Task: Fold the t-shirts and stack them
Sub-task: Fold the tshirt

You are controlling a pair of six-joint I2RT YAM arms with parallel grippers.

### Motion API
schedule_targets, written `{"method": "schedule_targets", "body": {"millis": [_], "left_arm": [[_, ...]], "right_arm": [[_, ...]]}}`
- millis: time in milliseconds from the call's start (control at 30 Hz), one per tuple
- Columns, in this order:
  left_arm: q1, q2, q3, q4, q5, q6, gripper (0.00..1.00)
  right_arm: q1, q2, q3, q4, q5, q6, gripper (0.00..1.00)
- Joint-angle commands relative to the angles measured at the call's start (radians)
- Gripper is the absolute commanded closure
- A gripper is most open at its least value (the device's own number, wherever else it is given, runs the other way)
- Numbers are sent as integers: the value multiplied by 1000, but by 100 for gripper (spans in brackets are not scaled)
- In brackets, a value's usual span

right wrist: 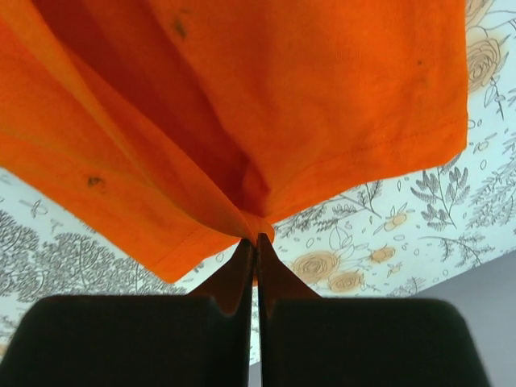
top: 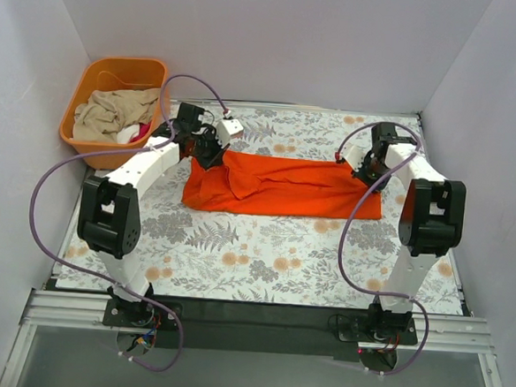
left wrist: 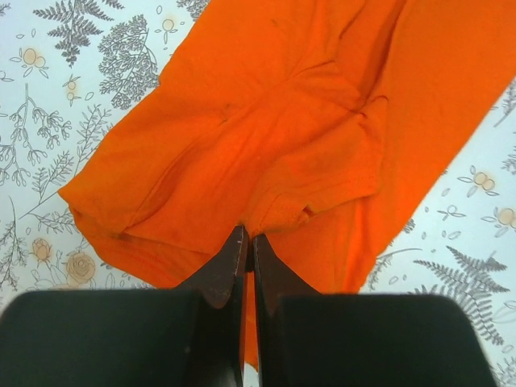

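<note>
The black-fingered left gripper (left wrist: 248, 239) and right gripper (right wrist: 256, 240) each pinched tight an edge of a bright orange-red cloth t-shirt (top: 285, 188) stretched over the floral tablecloth (top: 262, 258).

Soft, even light is falling from above, leaving only faint shadows on the tablecloth (top: 262, 256). The shirt (top: 285, 185) is glowing saturated orange, its folds shading darker. In the wrist views the near fingers (left wrist: 222, 278) are reading dark and blurred, while the cloth is looking sharp.
</note>
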Motion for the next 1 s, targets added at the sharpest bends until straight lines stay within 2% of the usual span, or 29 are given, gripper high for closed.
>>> {"method": "schedule_targets", "body": {"millis": [0,167,267,467,533,567,600,700,800,833,900,967], "left_arm": [[11,17,52,60,-9,-26,100],[16,91,54,97,-28,-36,100],[25,137,60,114,-32,-56,100],[29,208,95,154,-46,-87,100],[29,229,109,154,-54,-89,100],[29,235,111,154,-58,-87,100],[31,241,118,154,-60,-89,100],[34,243,123,149,-55,-90,100],[37,214,125,129,-16,-99,100],[39,208,115,131,-16,-99,100],[39,214,114,131,-41,-101,100],[40,231,117,135,-65,-105,95]], "right_arm": [[-10,47,55,-28,-10,-30,99],[-10,111,74,-24,-4,-11,99],[-8,131,80,-17,6,2,87],[-11,149,98,-5,26,15,87],[-11,156,115,-5,27,25,78],[-11,160,118,-8,27,27,77],[-11,159,118,-8,29,27,77],[-11,159,108,-8,49,22,97],[-19,137,92,-2,50,18,99],[-22,136,92,-4,49,22,90],[-22,130,114,-8,41,50,65],[-19,108,162,-11,-11,79,60]]}}
